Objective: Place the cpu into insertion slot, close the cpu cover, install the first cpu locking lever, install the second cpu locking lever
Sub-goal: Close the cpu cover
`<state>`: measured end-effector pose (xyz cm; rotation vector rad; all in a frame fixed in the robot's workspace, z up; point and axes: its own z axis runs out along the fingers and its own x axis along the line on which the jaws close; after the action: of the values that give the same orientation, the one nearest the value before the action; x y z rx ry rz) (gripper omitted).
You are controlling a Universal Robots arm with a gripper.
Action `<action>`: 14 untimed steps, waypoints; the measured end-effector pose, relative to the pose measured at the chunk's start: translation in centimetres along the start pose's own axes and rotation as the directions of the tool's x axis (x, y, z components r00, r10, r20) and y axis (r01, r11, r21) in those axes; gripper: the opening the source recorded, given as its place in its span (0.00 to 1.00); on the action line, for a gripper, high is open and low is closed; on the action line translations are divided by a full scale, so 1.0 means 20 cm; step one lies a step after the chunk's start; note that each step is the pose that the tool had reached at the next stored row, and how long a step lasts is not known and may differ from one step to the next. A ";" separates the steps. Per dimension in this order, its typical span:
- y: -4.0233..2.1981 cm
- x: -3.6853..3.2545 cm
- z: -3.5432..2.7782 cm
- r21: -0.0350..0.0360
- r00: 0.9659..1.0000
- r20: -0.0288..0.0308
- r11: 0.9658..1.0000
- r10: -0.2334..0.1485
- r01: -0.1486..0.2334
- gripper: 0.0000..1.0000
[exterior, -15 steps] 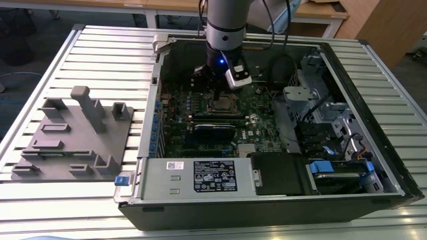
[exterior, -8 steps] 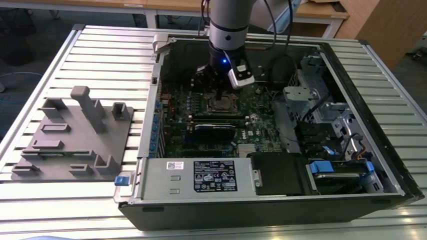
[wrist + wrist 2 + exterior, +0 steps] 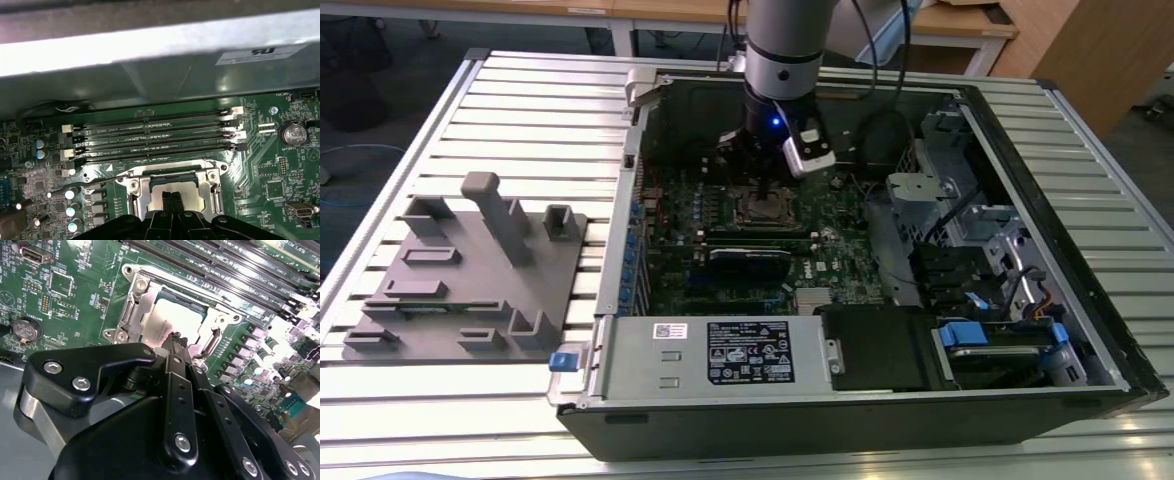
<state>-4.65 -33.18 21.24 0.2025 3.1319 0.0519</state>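
The black claw (image 3: 176, 341), fingers together and empty, rests on the dull silver square cpu (image 3: 169, 320) under the thin silvery cpu cover (image 3: 136, 300). Lever locking seems in hand and calls for precise pressure.

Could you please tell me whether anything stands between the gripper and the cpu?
Nothing visible does. In the second wrist view the gripper, tips shut, sits directly over the cpu, which lies bare in the window of the cpu cover.

I see a slatted metal table (image 3: 534, 100) carrying 2 things. An open computer case (image 3: 854, 425) sits toward the exterior view's right. A grey fixture block (image 3: 454, 300) lies just beside it, on the exterior view's left.
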 end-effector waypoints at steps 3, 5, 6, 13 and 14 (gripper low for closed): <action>0.001 -0.011 0.000 0.000 1.000 0.000 1.000 0.000 0.000 0.10; -0.003 -0.013 0.000 0.000 1.000 0.000 1.000 0.000 0.000 0.10; -0.005 -0.014 0.000 0.000 1.000 0.000 1.000 0.000 0.000 0.10; -0.025 -0.016 -0.001 0.000 1.000 0.000 1.000 0.000 0.000 0.10; -0.026 -0.016 -0.001 0.000 1.000 0.000 1.000 0.000 0.000 0.10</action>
<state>-4.40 -33.73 21.24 0.2026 3.1317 0.0522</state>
